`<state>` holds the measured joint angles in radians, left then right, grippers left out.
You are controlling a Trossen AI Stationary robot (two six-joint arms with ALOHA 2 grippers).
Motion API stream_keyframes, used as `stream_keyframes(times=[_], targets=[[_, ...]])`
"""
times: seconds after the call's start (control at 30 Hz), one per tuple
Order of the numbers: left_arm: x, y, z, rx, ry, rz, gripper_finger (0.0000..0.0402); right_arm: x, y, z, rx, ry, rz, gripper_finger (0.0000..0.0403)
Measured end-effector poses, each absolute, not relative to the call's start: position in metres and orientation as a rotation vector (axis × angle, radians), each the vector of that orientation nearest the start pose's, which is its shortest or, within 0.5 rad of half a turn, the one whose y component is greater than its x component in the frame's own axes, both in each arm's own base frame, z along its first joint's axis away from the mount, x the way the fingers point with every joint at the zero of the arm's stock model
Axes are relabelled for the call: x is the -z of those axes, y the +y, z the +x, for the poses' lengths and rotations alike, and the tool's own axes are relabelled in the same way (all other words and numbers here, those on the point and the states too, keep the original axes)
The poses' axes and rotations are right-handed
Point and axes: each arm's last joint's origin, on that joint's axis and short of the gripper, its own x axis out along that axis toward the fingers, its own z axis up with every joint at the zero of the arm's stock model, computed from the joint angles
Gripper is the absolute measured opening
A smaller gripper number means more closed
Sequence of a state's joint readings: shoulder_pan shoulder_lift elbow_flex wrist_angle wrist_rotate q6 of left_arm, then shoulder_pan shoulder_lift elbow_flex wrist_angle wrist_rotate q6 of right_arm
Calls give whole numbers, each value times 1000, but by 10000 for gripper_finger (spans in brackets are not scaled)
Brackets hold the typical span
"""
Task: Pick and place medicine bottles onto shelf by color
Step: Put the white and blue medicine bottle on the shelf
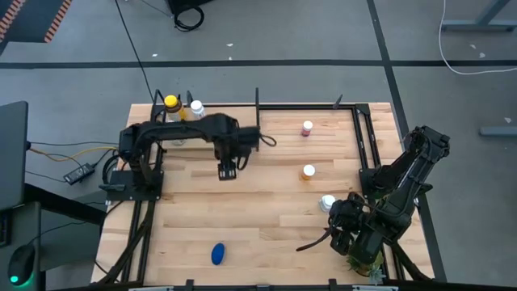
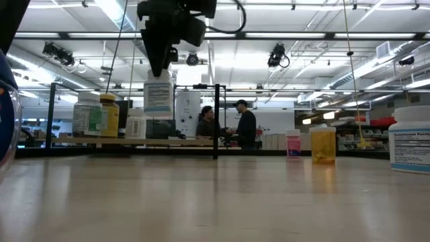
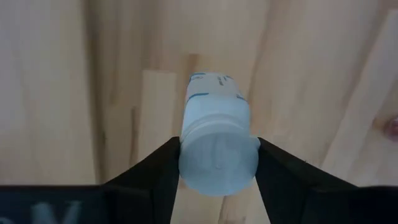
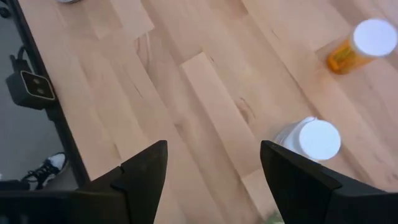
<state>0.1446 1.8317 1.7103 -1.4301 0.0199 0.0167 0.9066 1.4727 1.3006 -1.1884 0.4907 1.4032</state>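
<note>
My left gripper (image 1: 228, 170) is above the middle of the table, shut on a white bottle (image 2: 158, 94) that also shows in the left wrist view (image 3: 214, 106). My right gripper (image 1: 339, 226) is open and empty at the near right, beside a white-capped bottle (image 4: 314, 140) standing on the table. An orange bottle (image 1: 308, 171) and a white-capped pink bottle (image 1: 307, 128) stand on the right half. A blue bottle (image 1: 218, 254) lies on its side near the front edge. A yellow-capped amber bottle (image 1: 170, 103) and a white one (image 1: 195, 107) stand on the shelf (image 2: 134, 142) at the far left. My left gripper pinches the white bottle at its cap end (image 3: 186, 163) between its two fingers (image 3: 158, 177), one on each side. The fingers come from above, pointing down. The bottle hangs upright below them, lifted clear of the table.
Black rails (image 1: 365, 137) run along the table's far and right sides, with a black upright post (image 2: 216, 121) in the middle of the far edge. A small green plant (image 1: 363, 263) sits under my right arm. People stand in the room beyond the table (image 2: 228, 128).
</note>
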Motion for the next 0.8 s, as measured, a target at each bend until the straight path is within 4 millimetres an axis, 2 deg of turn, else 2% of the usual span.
stream_keyframes(times=[0.13,0.23,0.37,0.5,0.6,0.8], targets=[[-292,70,330,-128,1570,-159,180,-292,200,175,381,999,338,264],[-287,86,323,-138,1597,-178,191,-294,193,175,404,1007,323,264],[-269,105,295,-186,1651,-248,198,-305,173,178,470,948,333,264],[-258,113,265,-245,1638,-307,187,-321,146,181,545,819,386,264],[-264,114,251,-276,1589,-328,181,-332,126,183,588,743,390,264],[-288,117,242,-362,1454,-258,195,-346,92,184,642,700,356,264]])
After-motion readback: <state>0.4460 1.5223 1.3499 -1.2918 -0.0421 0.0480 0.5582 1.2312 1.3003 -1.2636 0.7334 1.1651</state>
